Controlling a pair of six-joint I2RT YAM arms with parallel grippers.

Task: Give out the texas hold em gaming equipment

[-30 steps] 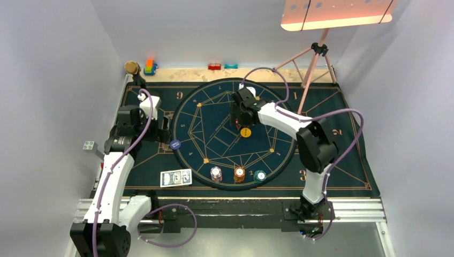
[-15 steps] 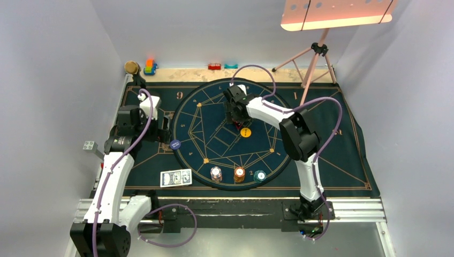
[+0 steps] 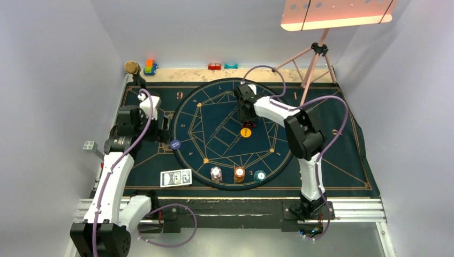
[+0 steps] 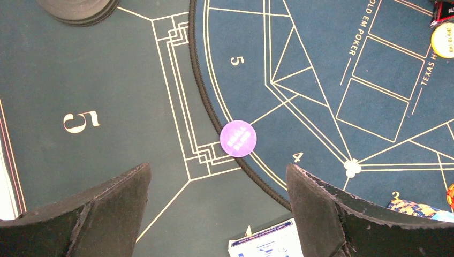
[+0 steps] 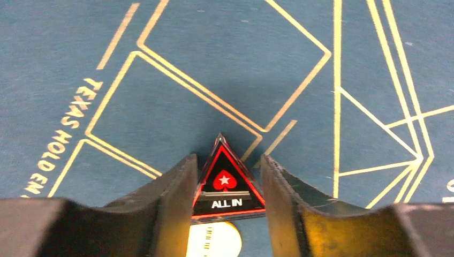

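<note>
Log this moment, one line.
left claw: open, near dark-blue disc | right claw: straddles ALL IN marker, grip unclear

Right arm (image 3: 302, 134): the elbow link has swung inward from its wider position of a second ago.

Right gripper (image 5: 227, 160): half a second ago it stood further left and further out. It is now back near its first spot.

Jaws: narrowed from a wide spread. The fingers (image 5: 179, 187) now lie against the two lower corners of the red-black triangular marker (image 5: 227, 182), which sits between the jaws.

Top view: the marker showed earlier only as a red speck at the gripper's left edge. It now shows plainly just past the fingertips. Whether the marker itself has shifted cannot be told.
</note>
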